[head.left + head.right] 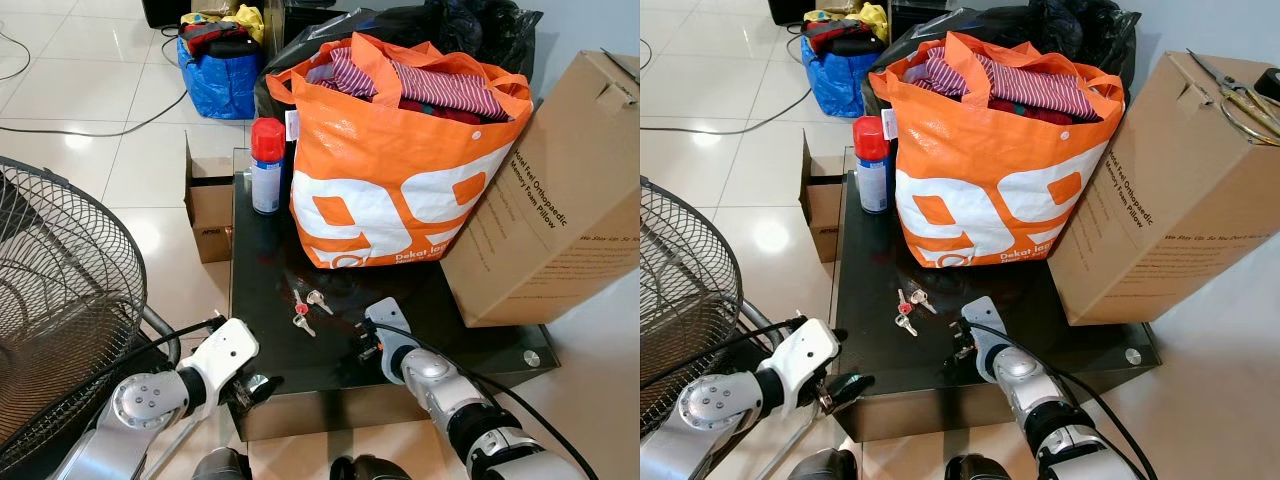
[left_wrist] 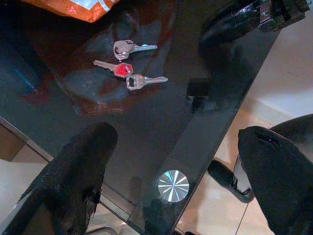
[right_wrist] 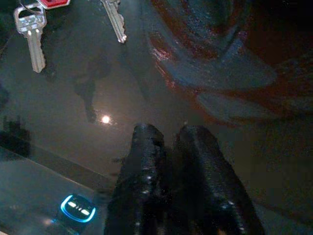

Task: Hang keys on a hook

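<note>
Lying on glossy black glass table: metal keys, one red-capped.

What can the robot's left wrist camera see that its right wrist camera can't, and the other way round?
The left wrist view alone takes in the whole bunch of keys, a corner of the orange bag, a round metal table fitting and the open left gripper. The right wrist view alone has the right gripper up close, fingers pressed together, and a blue-lit button. Both share the keys and the black glass table.
</note>
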{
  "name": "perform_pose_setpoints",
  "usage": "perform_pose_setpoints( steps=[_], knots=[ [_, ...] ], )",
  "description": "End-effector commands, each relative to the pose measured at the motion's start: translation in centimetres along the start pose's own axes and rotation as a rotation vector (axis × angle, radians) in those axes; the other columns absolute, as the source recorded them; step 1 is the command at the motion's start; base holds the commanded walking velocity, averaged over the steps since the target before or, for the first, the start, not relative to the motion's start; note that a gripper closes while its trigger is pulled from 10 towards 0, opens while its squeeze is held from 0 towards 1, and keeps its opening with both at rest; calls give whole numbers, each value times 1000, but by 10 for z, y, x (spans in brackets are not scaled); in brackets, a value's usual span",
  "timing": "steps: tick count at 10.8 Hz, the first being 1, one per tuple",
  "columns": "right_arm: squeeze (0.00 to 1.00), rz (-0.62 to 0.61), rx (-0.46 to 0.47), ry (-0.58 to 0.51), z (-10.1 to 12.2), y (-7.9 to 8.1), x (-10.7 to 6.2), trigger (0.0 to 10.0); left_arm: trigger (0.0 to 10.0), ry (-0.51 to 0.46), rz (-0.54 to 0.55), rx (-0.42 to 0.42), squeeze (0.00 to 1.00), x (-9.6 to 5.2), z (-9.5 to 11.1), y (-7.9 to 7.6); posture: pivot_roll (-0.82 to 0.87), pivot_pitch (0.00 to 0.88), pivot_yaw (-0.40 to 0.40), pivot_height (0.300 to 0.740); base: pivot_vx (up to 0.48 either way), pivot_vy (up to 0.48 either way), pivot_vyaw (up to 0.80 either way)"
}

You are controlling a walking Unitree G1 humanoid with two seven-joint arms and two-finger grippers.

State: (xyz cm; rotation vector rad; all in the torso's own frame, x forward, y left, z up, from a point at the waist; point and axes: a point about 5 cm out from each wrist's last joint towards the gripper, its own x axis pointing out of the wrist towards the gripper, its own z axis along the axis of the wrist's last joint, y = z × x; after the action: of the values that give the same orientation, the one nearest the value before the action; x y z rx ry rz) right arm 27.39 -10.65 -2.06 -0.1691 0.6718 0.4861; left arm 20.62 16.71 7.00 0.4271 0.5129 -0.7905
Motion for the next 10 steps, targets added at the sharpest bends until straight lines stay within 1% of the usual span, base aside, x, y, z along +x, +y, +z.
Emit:
perform_pose_setpoints(
  steps=[1, 2, 3, 4, 5, 7, 8, 9, 10],
  knots=[
    [0, -33, 14, 39, -9, -12, -4, 0, 10000, -14, -16, 11, 0, 1, 5, -4, -10, 119, -138, 740, 0, 0, 0],
    [0, -16, 8, 0, -4, -13, -5, 0, 10000, -15, -13, 12, 0, 2, 5, -4, -8, 113, -139, 740, 0, 0, 0],
    [0, 35, 0, -65, 5, -10, -5, 6745, 10000, -16, -5, 12, 0, 1, 5, -4, -8, 110, -138, 740, 0, 0, 0],
    [0, 86, -1, -96, 9, -5, -5, 10000, 10000, -16, -3, 12, 0, 1, 5, -4, -7, 108, -137, 740, 0, 0, 0],
    [1000, 130, -5, -111, 15, 4, -3, 10000, 10000, -28, 42, 13, 0, -1, 6, 2, 10, 116, -136, 740, 0, 0, 0],
    [1000, 89, -10, -98, 19, 9, 2, 10000, 10000, -45, 122, 20, 0, -7, 8, 10, 30, 127, -129, 740, 0, 0, 0],
    [1000, 69, 0, -106, 25, 13, 5, 10000, 10000, -59, 184, 20, 0, -13, 9, 18, 52, 146, -119, 740, 0, 0, 0],
    [1000, 67, 3, -116, 29, 17, 7, 10000, 10000, -68, 224, 21, 0, -18, 11, 23, 64, 158, -112, 740, 0, 0, 0],
    [1000, 74, 10, -130, 35, 25, 10, 10000, 10000, -74, 249, 28, 0, -25, 13, 28, 85, 178, -96, 740, 0, 0, 0]
  ],
)
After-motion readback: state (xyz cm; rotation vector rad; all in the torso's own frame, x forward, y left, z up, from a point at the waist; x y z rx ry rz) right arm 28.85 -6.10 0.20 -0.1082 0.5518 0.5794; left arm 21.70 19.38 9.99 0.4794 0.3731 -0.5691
